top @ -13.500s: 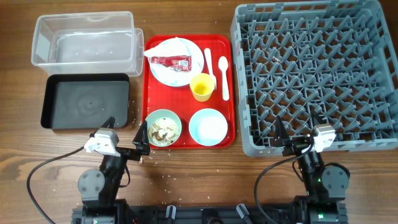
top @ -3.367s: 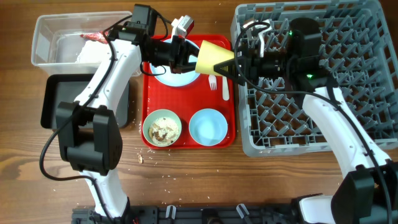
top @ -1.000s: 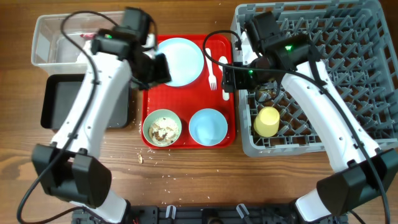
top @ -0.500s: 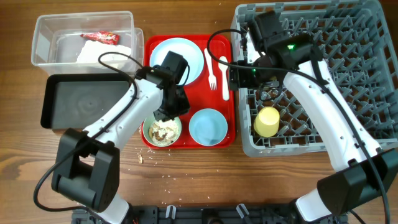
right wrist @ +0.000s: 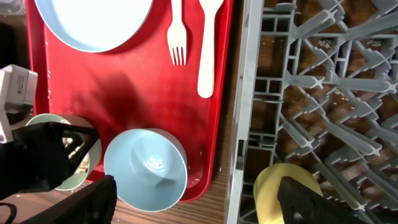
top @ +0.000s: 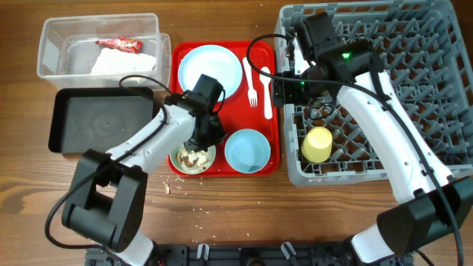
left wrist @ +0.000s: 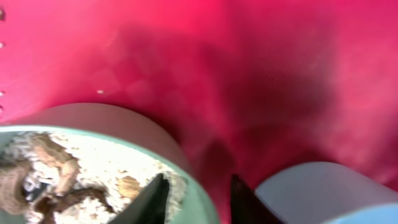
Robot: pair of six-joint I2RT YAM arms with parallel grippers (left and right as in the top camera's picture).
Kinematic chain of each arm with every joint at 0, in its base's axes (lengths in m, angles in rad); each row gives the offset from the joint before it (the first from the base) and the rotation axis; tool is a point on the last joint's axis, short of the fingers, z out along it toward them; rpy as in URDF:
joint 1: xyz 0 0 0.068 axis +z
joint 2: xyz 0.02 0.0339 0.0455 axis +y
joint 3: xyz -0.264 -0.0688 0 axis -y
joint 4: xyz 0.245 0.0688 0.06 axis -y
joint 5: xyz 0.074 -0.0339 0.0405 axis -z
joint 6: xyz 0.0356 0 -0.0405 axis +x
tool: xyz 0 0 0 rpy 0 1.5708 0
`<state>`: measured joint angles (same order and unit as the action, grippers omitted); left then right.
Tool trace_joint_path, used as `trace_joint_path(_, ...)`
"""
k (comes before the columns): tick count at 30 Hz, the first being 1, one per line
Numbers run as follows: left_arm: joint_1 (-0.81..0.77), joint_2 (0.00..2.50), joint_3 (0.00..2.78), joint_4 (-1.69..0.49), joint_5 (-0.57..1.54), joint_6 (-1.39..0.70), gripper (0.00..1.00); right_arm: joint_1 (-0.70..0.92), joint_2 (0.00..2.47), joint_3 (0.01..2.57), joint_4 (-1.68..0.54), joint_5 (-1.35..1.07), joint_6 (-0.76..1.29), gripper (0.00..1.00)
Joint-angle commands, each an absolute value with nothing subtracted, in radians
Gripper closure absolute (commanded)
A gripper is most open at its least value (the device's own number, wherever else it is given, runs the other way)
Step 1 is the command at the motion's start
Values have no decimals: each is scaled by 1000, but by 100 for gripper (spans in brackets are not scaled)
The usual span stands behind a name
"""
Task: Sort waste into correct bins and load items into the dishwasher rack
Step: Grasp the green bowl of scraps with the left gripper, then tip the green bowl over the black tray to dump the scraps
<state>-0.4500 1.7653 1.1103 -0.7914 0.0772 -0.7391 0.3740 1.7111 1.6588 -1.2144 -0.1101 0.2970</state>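
My left gripper (top: 207, 139) (left wrist: 198, 200) stands astride the right rim of the bowl with brown scraps and rice (top: 194, 157) (left wrist: 62, 168). One finger is inside the bowl; the other is outside with a thin gap to the rim. The empty pale blue bowl (top: 247, 150) (right wrist: 146, 168) sits just beside it. The plate (top: 211, 70), fork (top: 251, 85) and spoon (top: 266, 81) lie on the red tray (top: 222, 111). My right gripper (top: 283, 87) (right wrist: 202, 200) hangs open and empty over the rack's left edge. The yellow cup (top: 318, 144) (right wrist: 286, 193) lies in the grey rack (top: 414, 74).
The clear tub (top: 55, 52) at the back left holds the red wrapper (top: 118, 44) and the white napkin (top: 122, 65). The black tray (top: 103, 122) sits in front of it. Crumbs (top: 166, 188) lie on the wood near the red tray's front left corner.
My left arm has come forward from beside the plate to the scrap bowl, and its jaws have narrowed around the rim. The right arm has stayed put.
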Motion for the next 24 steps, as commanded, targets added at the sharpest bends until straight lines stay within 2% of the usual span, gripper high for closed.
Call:
trace_joint_path(1,-455,1766,1099,-784,35,-744,81,372,1700,1655,-1213,-93,287,16)
trace_joint_path(5,-455,1768,1097,-776,24,-745,86,372,1700,1655,-1214,-93,287,16)
trace_joint_path(6,-455,1768,1097,-776,24,-745,94,372,1700,1655,-1215,-93,287,15)
trace_joint_path(7,-455,1768,1097,-776,25,-745,96,372,1700,1655,-1216,-93,283,15)
trace_joint_path(15,-454,1765,1145,-774,89,-738,96,372,1700,1655,-1214,-93,269,15)
trace_joint_path(19,-435,1753,1279,-798,210,-604,96,372,1700,1655,-1211,-93,269,15)
trace_joint_path(24,-345,1752,1469,-962,323,-492,96,372,1700,1655,-1201,-93,269,15)
